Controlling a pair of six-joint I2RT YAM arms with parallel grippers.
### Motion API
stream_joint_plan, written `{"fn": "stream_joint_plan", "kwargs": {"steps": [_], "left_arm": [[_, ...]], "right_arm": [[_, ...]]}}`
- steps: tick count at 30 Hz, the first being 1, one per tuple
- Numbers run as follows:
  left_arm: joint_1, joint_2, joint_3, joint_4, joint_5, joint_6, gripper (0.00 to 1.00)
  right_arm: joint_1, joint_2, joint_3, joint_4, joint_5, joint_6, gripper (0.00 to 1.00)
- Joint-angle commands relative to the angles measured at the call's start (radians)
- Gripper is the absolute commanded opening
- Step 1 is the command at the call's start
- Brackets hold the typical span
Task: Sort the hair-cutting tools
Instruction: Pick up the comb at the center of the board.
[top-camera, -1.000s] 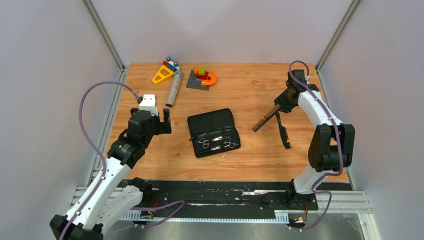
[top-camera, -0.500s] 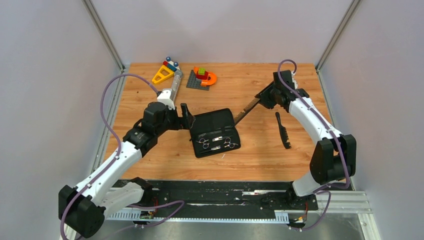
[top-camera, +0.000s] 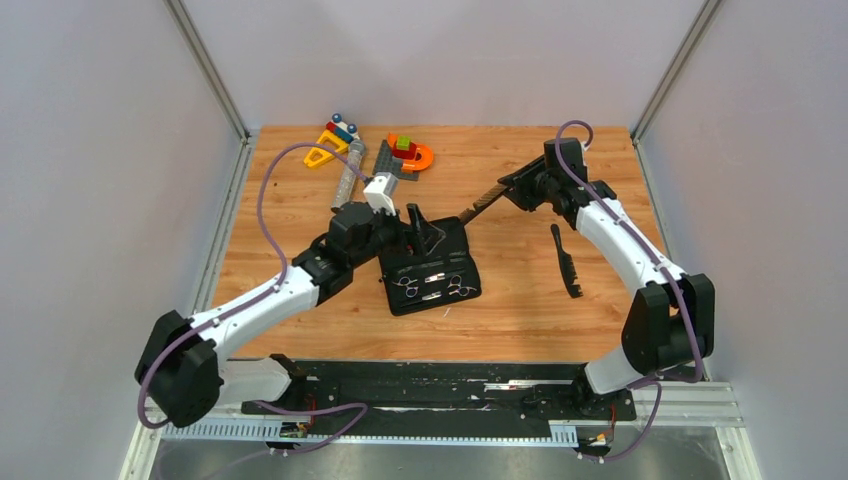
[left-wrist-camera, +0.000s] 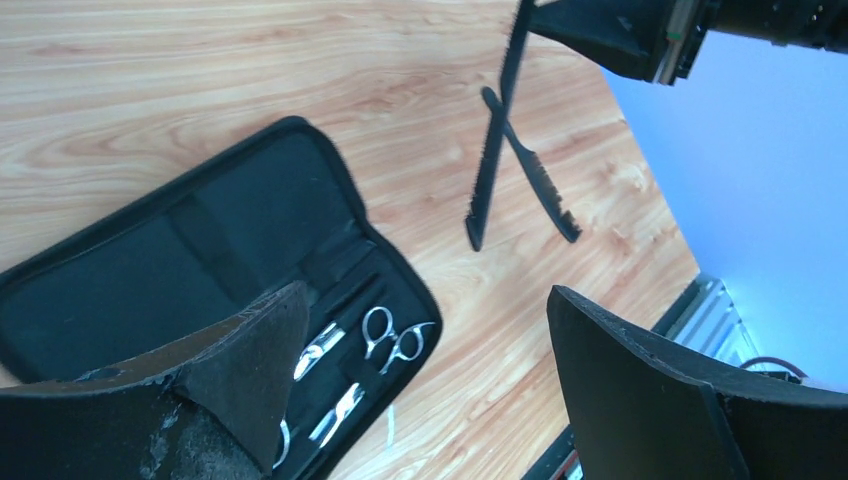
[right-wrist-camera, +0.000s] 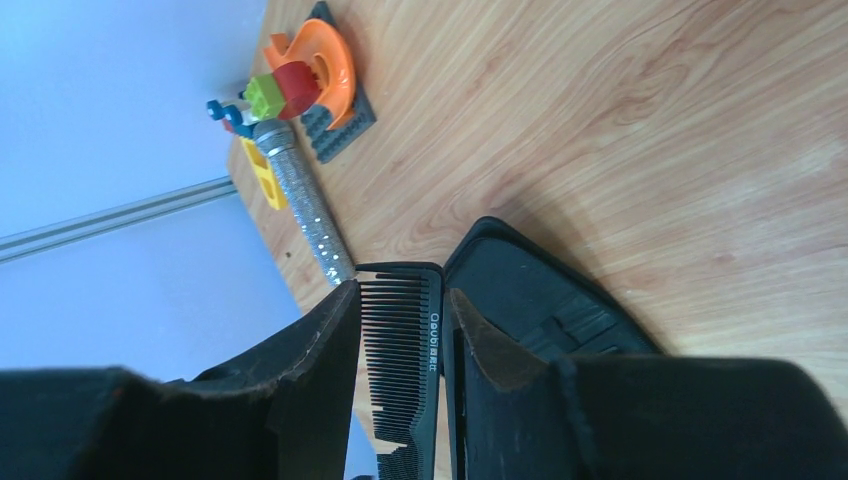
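Two arms: right gripper (top-camera: 508, 187) pinching comb (top-camera: 481, 203) should hand it to left gripper; left gripper (top-camera: 421, 229) wide, hovering.

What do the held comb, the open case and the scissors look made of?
The comb: matte black with fine moulded teeth and printed lettering, likely hard plastic. The case: dull black, soft-looking with a piped edge, probably fabric. The scissors: bright, reflective rings and blades, apparently polished steel.
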Motion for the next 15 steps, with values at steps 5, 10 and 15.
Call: {"fn": "stream_joint_plan", "kwargs": {"steps": [5, 10, 15], "left_arm": [[-0.089, 0.126, 0.058, 0.249, -0.036, -0.046, 0.84], [-0.097, 0.159, 0.054, 0.317, -0.074, -0.060, 0.70], [-0.103, 0.177, 0.058, 0.364, -0.084, -0.054, 0.58]], "right_arm": [[0.009, -0.069, 0.011, 0.097, -0.061, 0.117, 0.04], [0.010, -0.085, -0.009, 0.101, -0.089, 0.144, 0.04], [0.009, -0.088, -0.022, 0.105, -0.106, 0.162, 0.04]]}}
